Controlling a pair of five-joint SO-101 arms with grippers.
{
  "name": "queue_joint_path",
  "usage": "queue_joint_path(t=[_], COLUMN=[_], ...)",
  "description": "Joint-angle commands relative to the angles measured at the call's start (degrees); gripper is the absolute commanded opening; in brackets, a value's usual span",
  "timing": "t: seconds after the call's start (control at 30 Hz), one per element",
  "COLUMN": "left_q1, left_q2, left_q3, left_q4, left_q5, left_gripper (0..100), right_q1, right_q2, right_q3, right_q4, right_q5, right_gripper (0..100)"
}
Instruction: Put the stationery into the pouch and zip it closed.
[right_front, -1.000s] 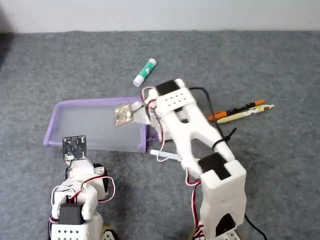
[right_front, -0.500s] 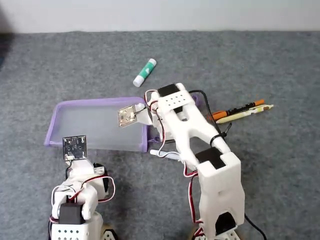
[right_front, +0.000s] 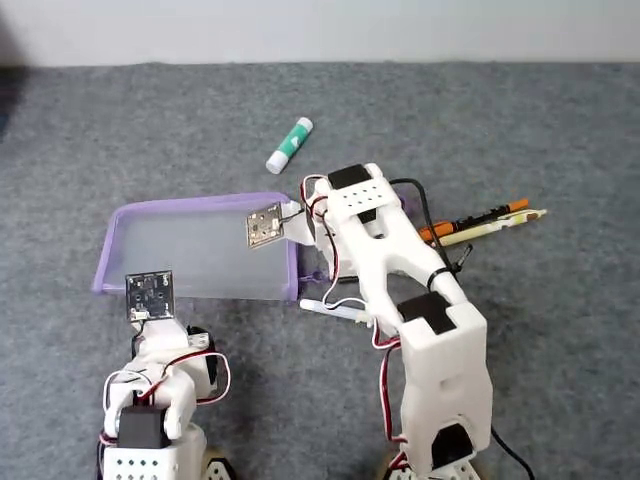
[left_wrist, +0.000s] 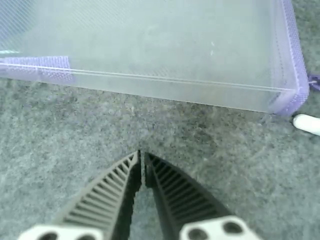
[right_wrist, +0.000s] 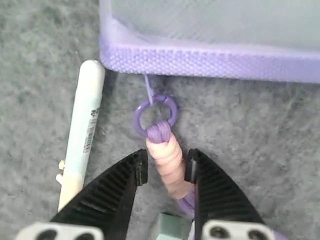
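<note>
- The right gripper (right_wrist: 166, 156) is still part open, with the pink zipper pull (right_wrist: 166, 142) between its jaws. The pull is hanging from a purple ring (right_wrist: 155, 116) at the right end of the pouch (right_front: 200, 255).
- The pull's long axis is running straight from the pouch's purple edge out to the gripper. Zip travel is therefore judged to be calling for a draw along that edge, not away from it.
- The left gripper (left_wrist: 141, 156) is sitting closed and empty over the grey carpet (right_front: 520, 120), just off the pouch's near long side.
- The pouch is lying flat, long axis left to right. Nothing is showing through its translucent wall, and whether the zip is open cannot be told.
- The stationery is all lying outside. A white pen (right_front: 335, 310) is just beside the pull, and a glue stick (right_front: 289, 144) is beyond the far edge. An orange pen (right_front: 475, 217) and a pale yellow pen (right_front: 500, 226) are to the right. The right arm is nearer to each.
</note>
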Motion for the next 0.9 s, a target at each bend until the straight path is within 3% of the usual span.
queue_joint_path(t=[0.0,0.07,0.2,0.27,0.87], left_q1=[-0.4,-0.4,-0.4,-0.4,-0.4], left_q2=[-0.6,-0.6,-0.6,-0.6,-0.6], left_q3=[-1.1,-1.1,-1.1,-1.1,-1.1], left_q4=[0.1,0.1,0.1,0.1,0.1], left_q5=[-0.4,-0.4,-0.4,-0.4,-0.4], left_gripper=[2,2,2,2,2], right_q1=[1.1,1.1,0.9,1.1,-5.2], right_q2=[0.8,1.5,0.9,-0.5,-23.1], right_q3=[-2.5,-2.5,-2.5,-3.3,-8.6], right_q4=[-0.2,-0.2,0.0,0.3,5.9], right_q5=[0.4,0.4,0.2,-0.2,-26.5], right_gripper=[12.9,12.2,0.1,1.9,0.9])
